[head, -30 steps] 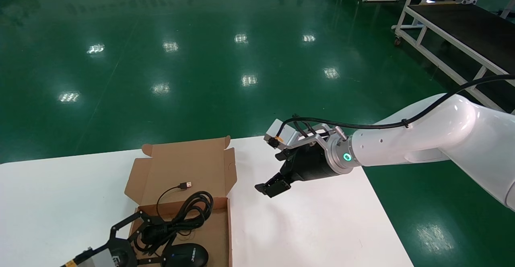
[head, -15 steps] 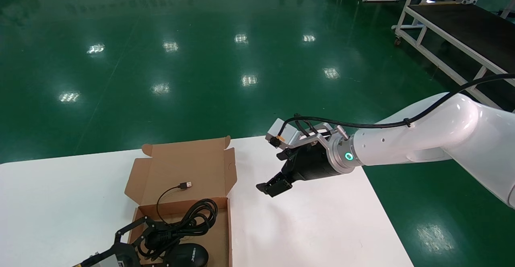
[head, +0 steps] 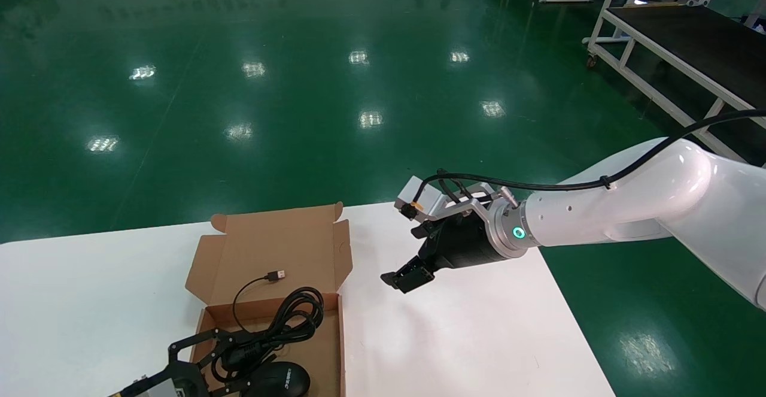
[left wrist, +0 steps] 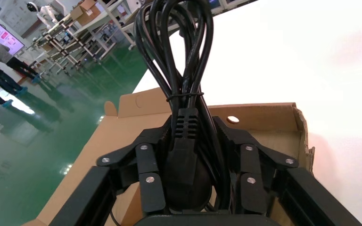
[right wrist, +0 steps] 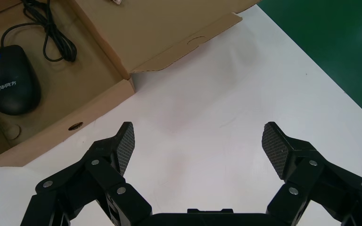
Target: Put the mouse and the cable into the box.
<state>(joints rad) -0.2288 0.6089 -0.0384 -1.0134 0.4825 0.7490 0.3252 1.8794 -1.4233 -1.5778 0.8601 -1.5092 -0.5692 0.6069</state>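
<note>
Over the box (head: 342,349) at the near edge of the bench (head: 467,337), the left pincer (head: 230,355) is clamping the cable (head: 293,313) at its plug, coil running lengthwise toward the far edge; the mouse (head: 281,380) is lying inside, the right pincer (right wrist: 198,141) hovering spread, farther off.

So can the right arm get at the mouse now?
Probably yes: the mouse lies uncovered in the box, though the left gripper, shut on the cable, crowds it. The right gripper is open.

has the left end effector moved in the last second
Yes, the left end effector edged slightly right against the box, holding the cable.
</note>
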